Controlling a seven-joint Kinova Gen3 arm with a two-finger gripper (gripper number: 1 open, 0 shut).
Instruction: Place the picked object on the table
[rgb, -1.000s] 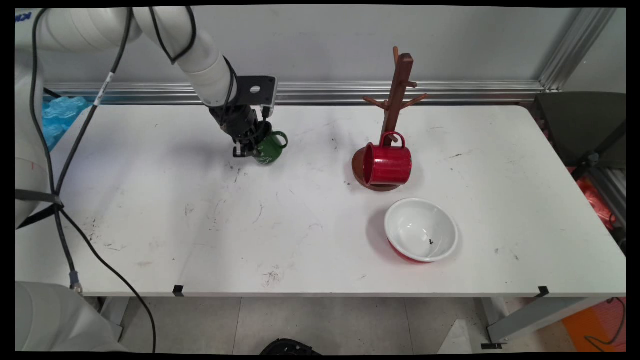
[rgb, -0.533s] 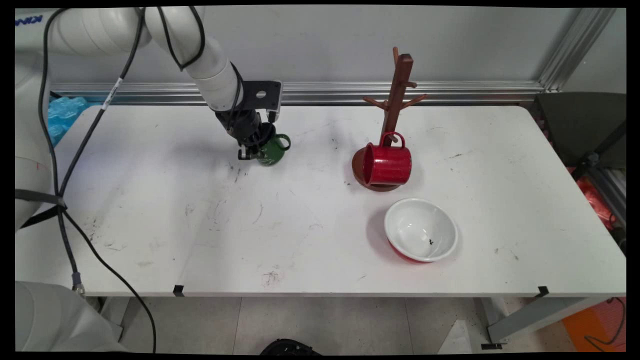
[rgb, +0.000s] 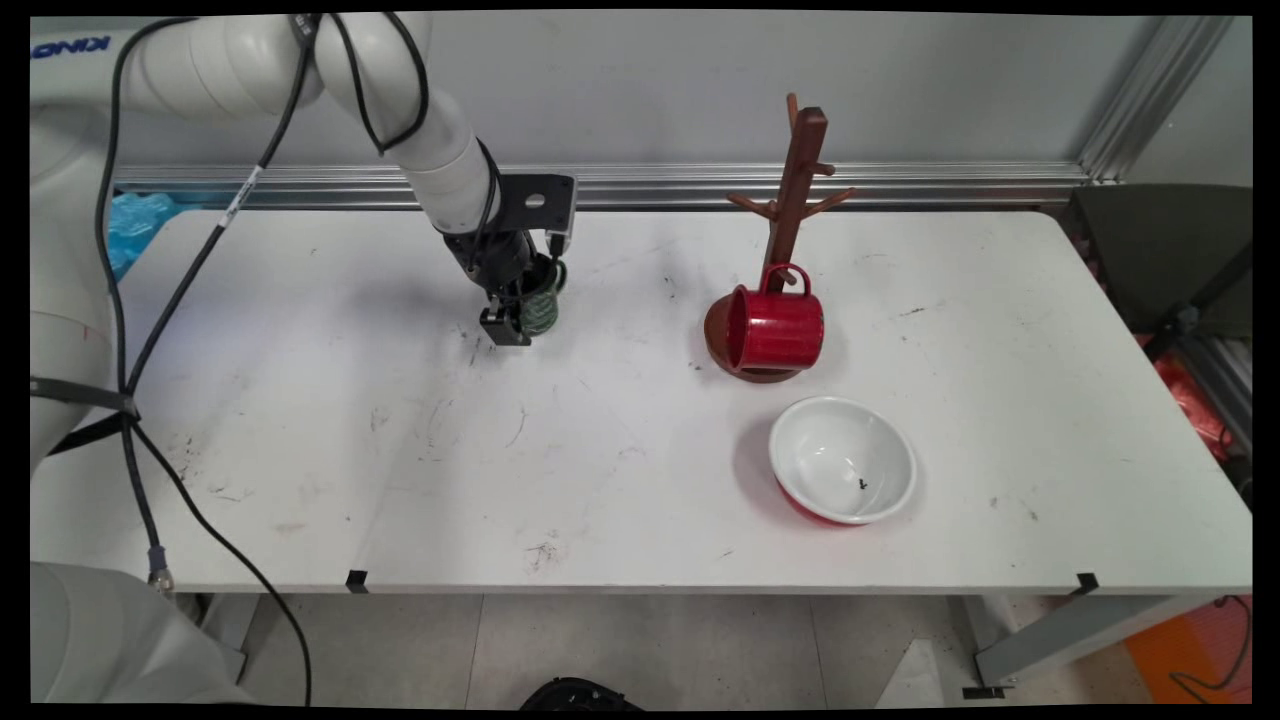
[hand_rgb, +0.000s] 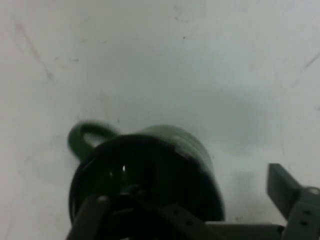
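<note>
Green mug stands upright on the white surface, its wall between the spread fingers of the gripper, one finger inside the rim and one outside, not yet clamped.

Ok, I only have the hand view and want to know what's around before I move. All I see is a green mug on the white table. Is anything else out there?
Observer: Yes. In the main view a wooden mug tree stands toward the picture's right, well apart from the green mug and the pincer beside it.
Operator: Anything hanging on it?
Observer: Its other pegs are bare, but a red mug hangs by its handle from a low peg, mouth facing the green mug.
Operator: And nearer the front edge?
Observer: A white bowl with a red outside sits upright in front of the tree.
</note>
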